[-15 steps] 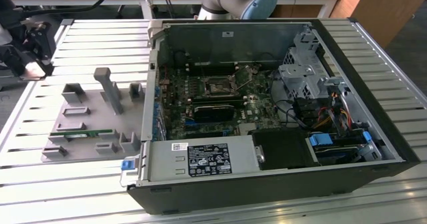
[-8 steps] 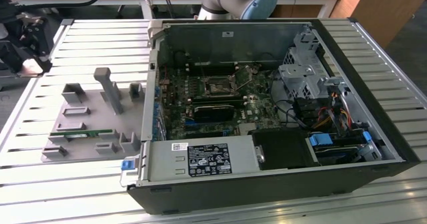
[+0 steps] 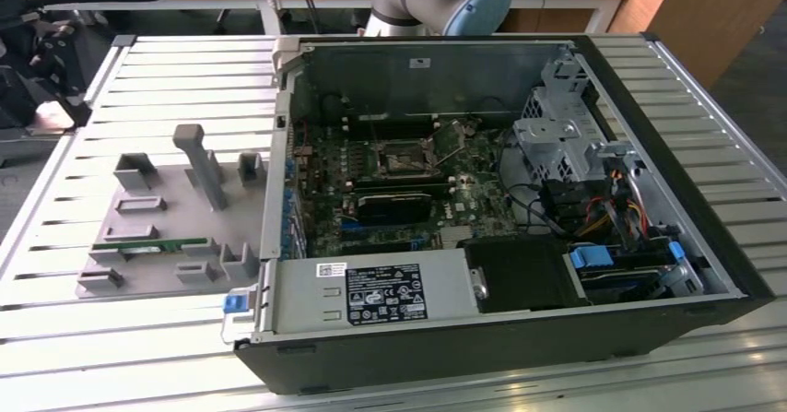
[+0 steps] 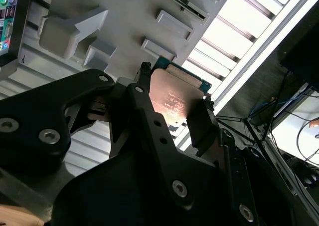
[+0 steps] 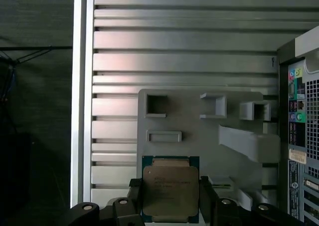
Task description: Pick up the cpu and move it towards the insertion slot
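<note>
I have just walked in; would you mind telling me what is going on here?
A robot arm's gripper is closed on a square silvery chip, with a finger on each of two opposite edges, as both wrist views show. It holds the chip over a grey parts tray on the slatted table. The open computer case lies beside the tray, and the socket on its board looks empty.
</note>
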Tool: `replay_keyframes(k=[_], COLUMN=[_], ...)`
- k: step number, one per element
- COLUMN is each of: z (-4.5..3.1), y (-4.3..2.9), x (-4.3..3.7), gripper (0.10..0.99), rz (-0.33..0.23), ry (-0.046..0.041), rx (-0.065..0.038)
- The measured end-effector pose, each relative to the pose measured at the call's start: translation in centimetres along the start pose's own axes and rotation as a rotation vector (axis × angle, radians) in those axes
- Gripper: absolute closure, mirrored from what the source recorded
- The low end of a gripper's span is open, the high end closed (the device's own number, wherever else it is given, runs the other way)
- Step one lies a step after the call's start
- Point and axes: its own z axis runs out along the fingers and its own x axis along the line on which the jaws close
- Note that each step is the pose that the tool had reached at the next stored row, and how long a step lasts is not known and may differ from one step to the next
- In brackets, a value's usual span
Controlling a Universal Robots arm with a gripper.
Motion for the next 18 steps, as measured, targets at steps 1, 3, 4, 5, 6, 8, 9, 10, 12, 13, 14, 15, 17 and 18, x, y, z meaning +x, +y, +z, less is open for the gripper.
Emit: replay_keyframes(k=[1,3,4,5,6,8,9,10,12,13,14,15,17,18], z=[-0.13,-0.42,-0.57,-0.74,-0.90,-1.22,-1.38,-1.54,-1.82,-1.93,-2.00,-2.05,-2.10,-2.11], y=[0.01,0.04,0.05,0.06,0.07,0.08,0.09,0.10,0.11,0.12,0.12,0.12,0.12,0.13], x=[0.00,0.00,0.00,0.00,0.00,0.00,0.00,-0.01,-0.01,-0.03,-0.06,-0.12,-0.34,-0.51], gripper=[0.545,0.545,0.545,0.545,0.545,0.545,0.545,0.545,0.545,0.545,0.545,0.545,0.545,0.545], rz=[0.000,0.000,0.000,0.000,0.000,0.000,0.000,0.000,0.000,0.000,0.000,0.000,0.000,0.000], ry=[0.0001,0.0001,0.0000,0.0000,0.0000,0.0000,0.0000,0.0001,0.0001,0.0001,0.0000,-0.0002,0.0000,-0.0001], rx=[0.000,0.000,0.000,0.000,0.000,0.000,0.000,0.000,0.000,0.000,0.000,0.000,0.000,0.000])
